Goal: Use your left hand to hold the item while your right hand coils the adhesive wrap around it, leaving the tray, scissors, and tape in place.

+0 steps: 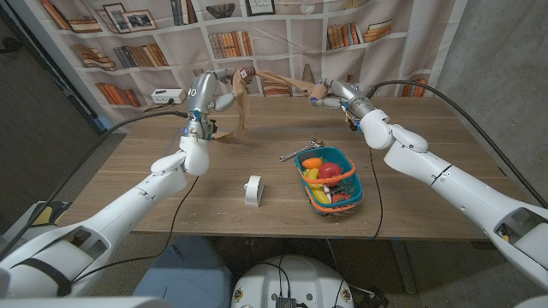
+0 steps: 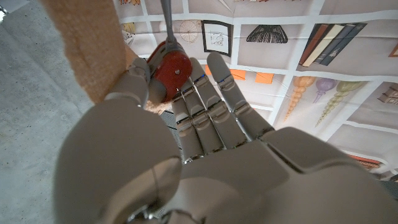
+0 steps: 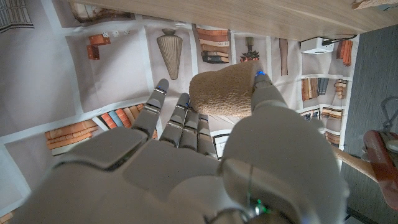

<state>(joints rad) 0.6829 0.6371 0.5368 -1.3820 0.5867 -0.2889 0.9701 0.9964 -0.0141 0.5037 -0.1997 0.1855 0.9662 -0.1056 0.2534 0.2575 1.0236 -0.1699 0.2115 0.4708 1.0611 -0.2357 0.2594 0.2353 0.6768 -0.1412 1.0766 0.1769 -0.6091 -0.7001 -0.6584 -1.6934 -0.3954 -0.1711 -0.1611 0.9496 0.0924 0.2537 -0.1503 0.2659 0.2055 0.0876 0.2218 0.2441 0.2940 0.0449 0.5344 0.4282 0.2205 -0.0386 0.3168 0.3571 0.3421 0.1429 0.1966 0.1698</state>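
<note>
Item: a red-handled tool (image 2: 169, 68) with a metal shaft, raised above the far left of the surface (image 1: 128, 184), pinched in my left robot hand (image 1: 205, 90). In the left wrist view its fingers (image 2: 205, 93) close around the red handle.

Tan adhesive wrap (image 1: 282, 83) spans in the air from the tool across to my right robot hand (image 1: 330, 92), raised at far centre-right. The right wrist view shows the wrap roll (image 3: 227, 93) held between thumb and fingers. A loose tail (image 1: 241, 111) hangs down beside the tool toward the surface.

Step in hand, my judgement: coiling under way. To do it well I should keep the strip taut, carry the roll round the handle in overlapping turns, and hold the left steady so the tool does not twist.

Near centre: white tape roll (image 1: 253, 190). Right of it, teal tray (image 1: 346, 158) of bright items; what I take for the scissors (image 1: 295, 154) lies just beyond its far-left rim. All sit well clear below.
</note>
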